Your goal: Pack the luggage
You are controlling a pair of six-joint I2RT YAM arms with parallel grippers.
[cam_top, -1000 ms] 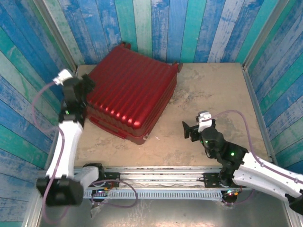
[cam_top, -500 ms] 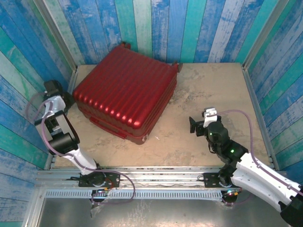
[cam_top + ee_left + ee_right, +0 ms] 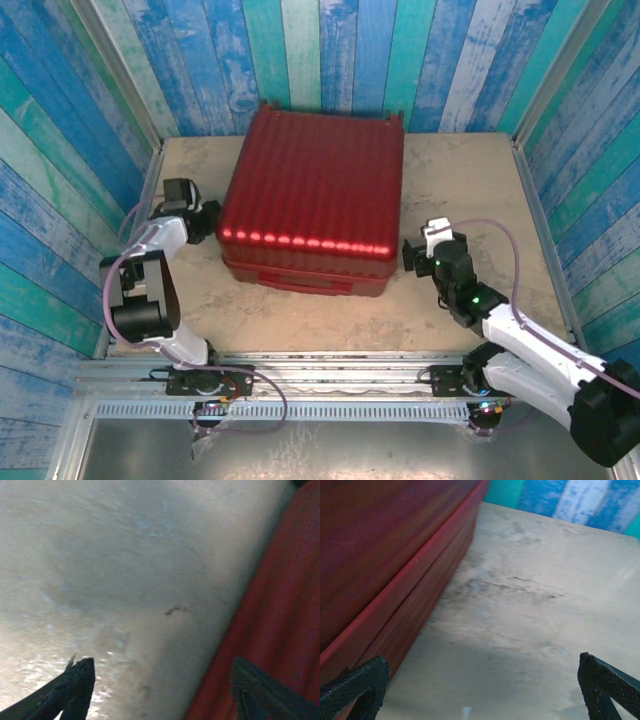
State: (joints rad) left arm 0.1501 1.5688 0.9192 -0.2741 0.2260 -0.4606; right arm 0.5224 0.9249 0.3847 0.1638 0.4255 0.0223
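**Luggage squared up, both jaws released**

Against a second ago: the luggage (image 3: 315, 200) sat skewed, one corner aimed at the front. Now its edges run parallel to the desk (image 3: 470, 180) edges. It lies flat and closed at centre-back of the desk, ribbed shell up.

Your left arm (image 3: 150, 260) was raised at the luggage's left corner. Now it's folded low, and the left jaws sit just beside the luggage's left side. The luggage has come closer to your right arm — the right jaws are now just off the luggage's right side, near the front corner.

Left jaws are spread with nothing between them. In the left wrist view, bare desk shows between the fingertips (image 3: 75, 685), and the red shell is at the right-hand one. Can't tell if that one touches.

Right jaws are wide apart and empty. In the right wrist view, the shell's side wall runs along the left fingertip (image 3: 355, 685), with open desk across the gap.
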